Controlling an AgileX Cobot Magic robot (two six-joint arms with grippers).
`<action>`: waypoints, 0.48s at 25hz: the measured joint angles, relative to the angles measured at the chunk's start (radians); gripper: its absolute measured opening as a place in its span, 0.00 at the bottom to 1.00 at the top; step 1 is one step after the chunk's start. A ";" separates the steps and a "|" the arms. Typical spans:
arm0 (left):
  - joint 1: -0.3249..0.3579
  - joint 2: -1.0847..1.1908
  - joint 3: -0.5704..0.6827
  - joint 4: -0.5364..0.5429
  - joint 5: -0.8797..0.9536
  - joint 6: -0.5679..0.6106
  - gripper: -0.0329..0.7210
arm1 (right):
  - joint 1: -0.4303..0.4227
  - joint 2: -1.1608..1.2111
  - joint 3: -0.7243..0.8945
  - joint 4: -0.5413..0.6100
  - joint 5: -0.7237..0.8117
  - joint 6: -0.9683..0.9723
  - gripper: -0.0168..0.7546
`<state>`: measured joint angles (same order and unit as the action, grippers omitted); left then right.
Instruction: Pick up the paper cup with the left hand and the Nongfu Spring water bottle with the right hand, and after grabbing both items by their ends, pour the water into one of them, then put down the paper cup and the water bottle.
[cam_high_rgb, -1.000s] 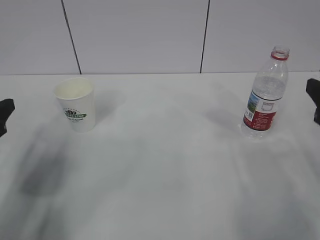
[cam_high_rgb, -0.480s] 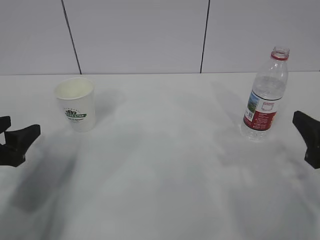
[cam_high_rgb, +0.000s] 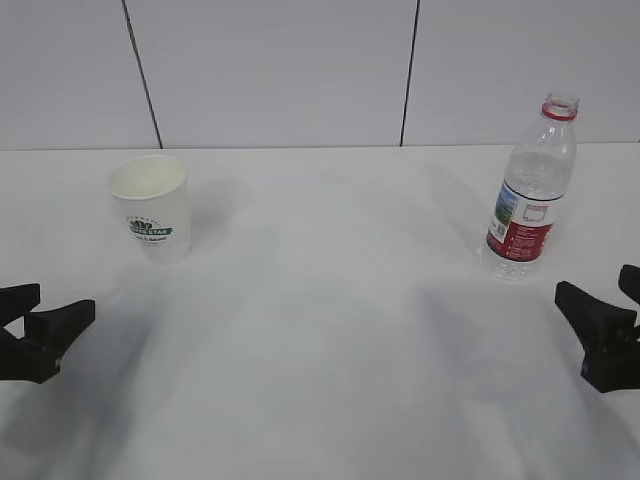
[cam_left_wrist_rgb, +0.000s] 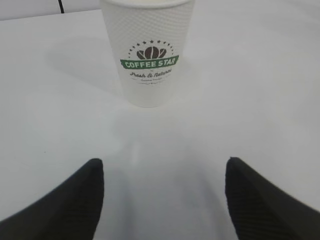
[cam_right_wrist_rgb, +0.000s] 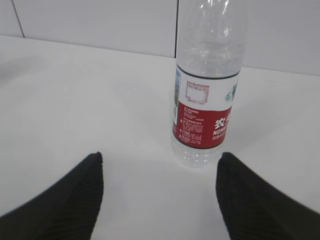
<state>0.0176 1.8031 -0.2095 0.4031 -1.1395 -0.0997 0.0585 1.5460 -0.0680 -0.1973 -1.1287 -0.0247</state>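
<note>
Paper cup (cam_high_rgb: 151, 207) and Nongfu Spring water bottle (cam_high_rgb: 532, 190), upright, ungrasped.
We find left hand (cam_left_wrist_rgb: 160, 200) and right hand (cam_right_wrist_rgb: 159, 195) spread wide, each short of its item.

Exterior camera before us, slanting down across the table (cam_high_rgb: 330, 330) toward twelve o'clock, left wrist camera close on our paper cup (cam_left_wrist_rgb: 147, 52), right wrist camera close on our bottle (cam_right_wrist_rgb: 207, 85), both shared with the exterior view.

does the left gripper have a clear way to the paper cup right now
Probably yes. The left gripper is open and faces the paper cup, which stands upright on the table with only bare surface between them. Nothing stands beside the cup.
</note>
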 joint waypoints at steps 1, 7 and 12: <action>0.000 0.000 0.000 0.002 0.000 0.000 0.79 | 0.000 0.008 0.000 -0.005 -0.001 0.000 0.71; 0.000 0.000 -0.044 0.041 0.000 0.000 0.89 | 0.000 0.011 0.000 -0.013 -0.007 0.000 0.71; 0.000 0.009 -0.091 0.058 -0.004 0.000 0.96 | 0.000 0.011 0.000 -0.013 -0.008 0.000 0.71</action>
<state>0.0176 1.8121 -0.3009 0.4613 -1.1432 -0.0997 0.0585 1.5569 -0.0680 -0.2102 -1.1367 -0.0247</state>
